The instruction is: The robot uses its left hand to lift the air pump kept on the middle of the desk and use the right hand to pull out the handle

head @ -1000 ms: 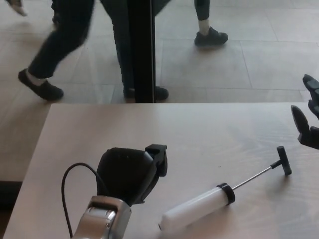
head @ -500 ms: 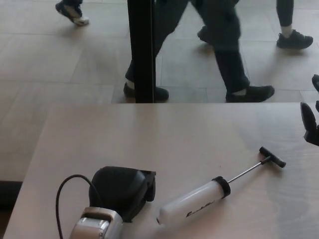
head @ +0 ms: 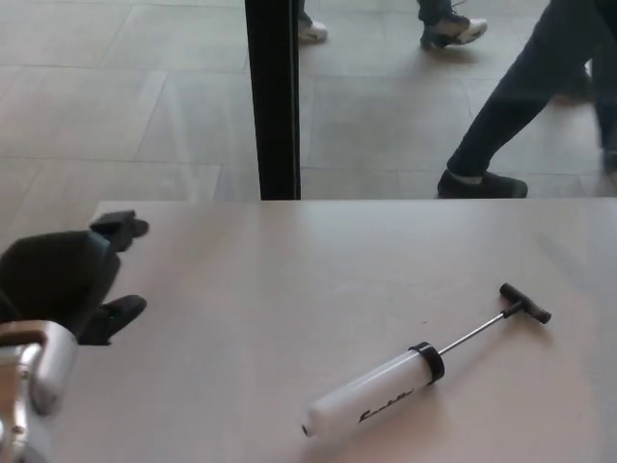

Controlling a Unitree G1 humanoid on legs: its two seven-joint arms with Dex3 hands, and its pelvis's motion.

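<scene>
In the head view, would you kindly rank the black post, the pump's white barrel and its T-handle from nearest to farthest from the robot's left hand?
Measured from the left hand, at the desk's left edge:
1. Black post, standing beyond the desk's far edge, up and to the right.
2. White barrel, lying on the desk towards the near right.
3. T-handle, at the far right end of the drawn-out rod.

One head camera is looking steeply down across the table [head: 289, 289], facing the tiled floor [head: 125, 106] beyond its far edge.

Left hand [head: 63, 275]: matte black shell, thick black fingers [head: 123, 228]; brushed silver wrist housing [head: 34, 371] just behind it.
</scene>
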